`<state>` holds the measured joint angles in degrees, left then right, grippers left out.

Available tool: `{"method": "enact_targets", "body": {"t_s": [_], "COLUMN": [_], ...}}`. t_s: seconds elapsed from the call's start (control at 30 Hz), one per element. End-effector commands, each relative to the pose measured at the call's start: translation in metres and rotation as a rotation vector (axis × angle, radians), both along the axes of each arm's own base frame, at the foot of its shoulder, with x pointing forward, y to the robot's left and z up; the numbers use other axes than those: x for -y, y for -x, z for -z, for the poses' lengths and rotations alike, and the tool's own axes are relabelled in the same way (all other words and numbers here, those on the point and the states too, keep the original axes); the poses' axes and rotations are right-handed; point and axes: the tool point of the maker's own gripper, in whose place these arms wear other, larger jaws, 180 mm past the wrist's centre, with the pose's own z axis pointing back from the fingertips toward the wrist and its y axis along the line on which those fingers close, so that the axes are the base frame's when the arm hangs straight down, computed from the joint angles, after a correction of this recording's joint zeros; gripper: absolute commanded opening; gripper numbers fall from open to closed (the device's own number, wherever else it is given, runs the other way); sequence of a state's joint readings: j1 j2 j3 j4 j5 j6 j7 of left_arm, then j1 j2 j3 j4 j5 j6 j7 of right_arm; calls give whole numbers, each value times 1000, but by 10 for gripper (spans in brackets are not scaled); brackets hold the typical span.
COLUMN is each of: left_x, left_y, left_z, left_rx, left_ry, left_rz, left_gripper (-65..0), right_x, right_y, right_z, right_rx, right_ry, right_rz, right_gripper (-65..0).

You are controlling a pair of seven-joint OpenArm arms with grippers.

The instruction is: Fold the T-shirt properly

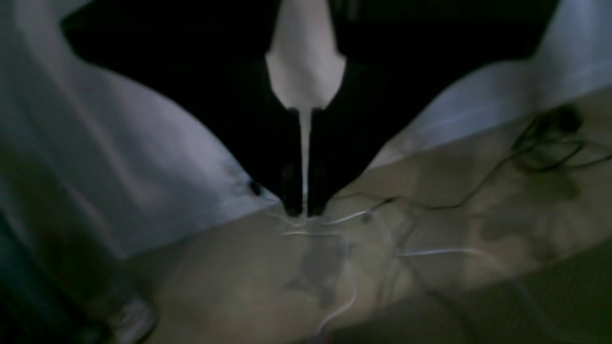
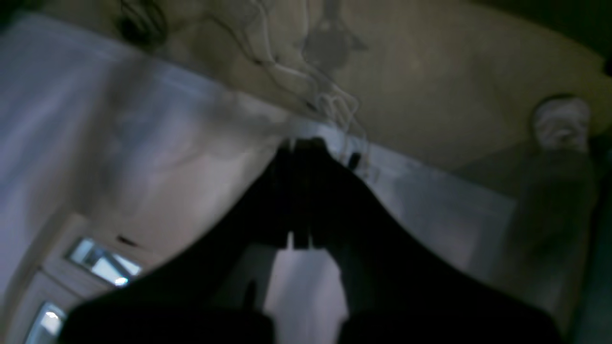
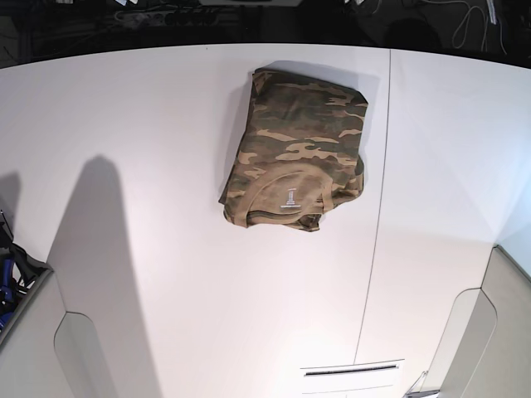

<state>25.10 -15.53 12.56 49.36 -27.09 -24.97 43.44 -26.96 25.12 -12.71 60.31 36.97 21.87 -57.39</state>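
The T-shirt (image 3: 299,149) lies folded into a compact rectangle on the white table (image 3: 166,124), right of centre toward the far edge. Its camouflage print faces up, with the collar and small pale mark (image 3: 290,197) at the near end. Neither arm shows in the base view. My left gripper (image 1: 303,210) has its dark fingers together with only a thin sliver between them and nothing held; it points past a white surface edge toward the floor. My right gripper (image 2: 302,143) is shut and empty too. The shirt is not in either wrist view.
A seam (image 3: 377,207) runs down the table right of the shirt. Both wrist views are dim and blurred. White and black cables (image 1: 430,210) lie on a tan floor, and the right wrist view shows cables (image 2: 311,81) too. A pale rounded object (image 2: 562,122) stands at the right.
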Motion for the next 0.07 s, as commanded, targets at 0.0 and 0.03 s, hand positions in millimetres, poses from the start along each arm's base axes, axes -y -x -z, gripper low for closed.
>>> {"method": "enact_targets", "body": {"t_s": [0.0, 0.03], "left_x": [-1, 5], "left_y": [3, -1], "left_z": [0, 1], "left_rx": [-16, -10], "left_ry": [1, 10], "left_rz": [3, -2], "left_gripper": [-620, -620], "right_x": [-2, -7], "right_y": [-2, -6], "right_z": [0, 3], "right_rx": [-4, 1], "right_ry": [-9, -14], "right_rz": [6, 11], "right_gripper": [-650, -650]}}
